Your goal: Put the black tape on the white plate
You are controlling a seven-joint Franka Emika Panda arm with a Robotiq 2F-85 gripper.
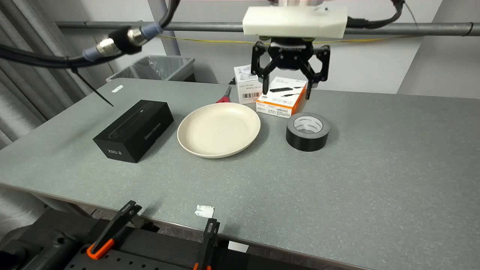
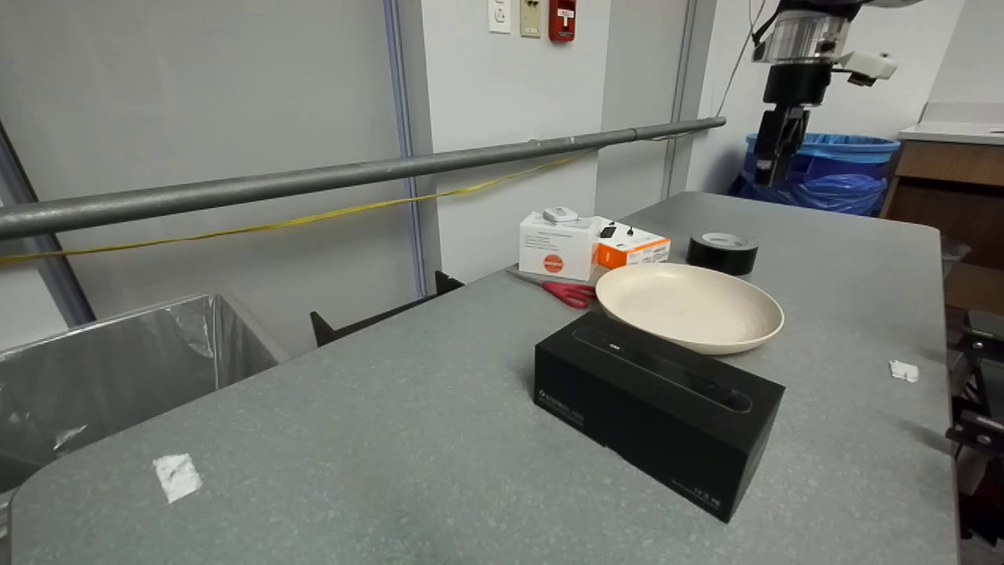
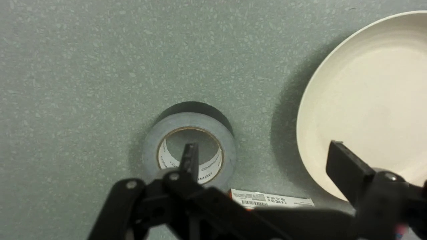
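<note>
Gripper (image 1: 287, 96) high, right of centre in an exterior view, jaws spread, empty | tape (image 1: 307, 140) below, flat on table (image 1: 356, 187), in line with frame-right finger (image 1: 309, 89), not the gap; I'd guess a rightward shift | plate (image 1: 219, 129) farther, left of centre

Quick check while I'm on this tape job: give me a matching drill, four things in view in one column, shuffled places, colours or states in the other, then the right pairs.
Things:
1. black tape
2. white plate
3. black box
4. fingers

Places, colours, states:
A. across the plate from the tape
B. spread apart, above the table
C. ring-shaped, lying flat on the table
D. cream-white, with a raised rim

Right pairs: 1-C, 2-D, 3-A, 4-B
</note>
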